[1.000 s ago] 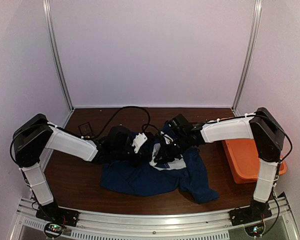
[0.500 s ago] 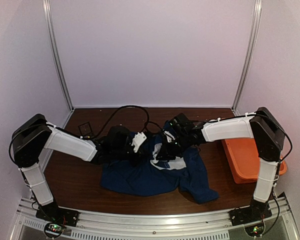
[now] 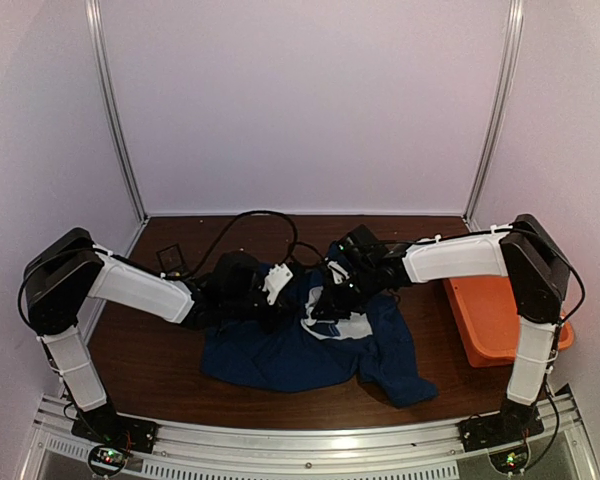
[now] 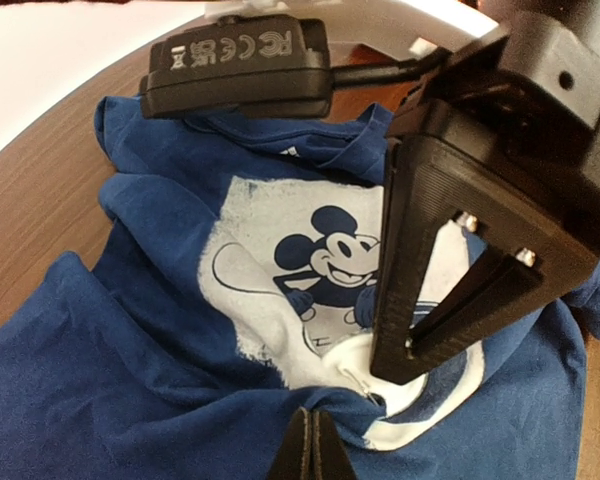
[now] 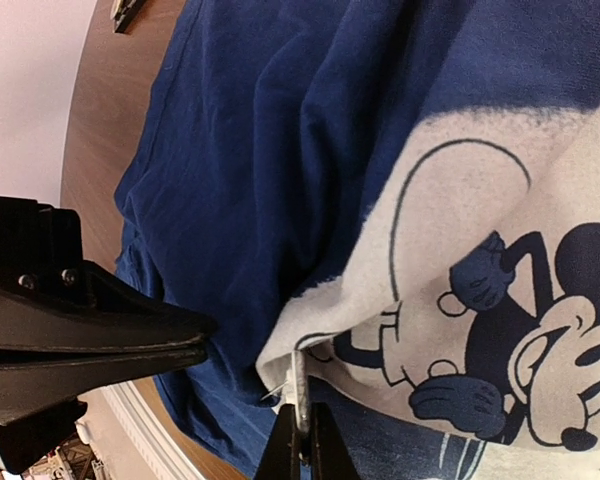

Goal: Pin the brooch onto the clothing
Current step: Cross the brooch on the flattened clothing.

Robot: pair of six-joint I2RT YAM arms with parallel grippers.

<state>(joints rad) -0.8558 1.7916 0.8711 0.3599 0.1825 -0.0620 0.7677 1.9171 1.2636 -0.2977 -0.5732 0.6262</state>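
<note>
The table (image 3: 145, 350) carries a navy T-shirt (image 3: 280, 358) lying crumpled across its middle, with the white mouse print (image 4: 280, 240) facing up. I have both arms reaching in over it, and they meet at the print's lower edge. The left pincer (image 4: 310, 435) is fully closed, its tips down at a raised fold of cloth; whether it has any fabric nipped I cannot tell. The right pincer (image 5: 300, 440) is closed too, on a thin silvery sliver I take for the brooch (image 5: 298, 385) seen edge-on. The sliver touches the ridge where the print meets the blue. So I judge this to be the pinning step itself, not yet done. Next I'd want that fold held taut while the pin goes through and catches, using small, careful motion. A slip could lose the brooch in the folds.
</note>
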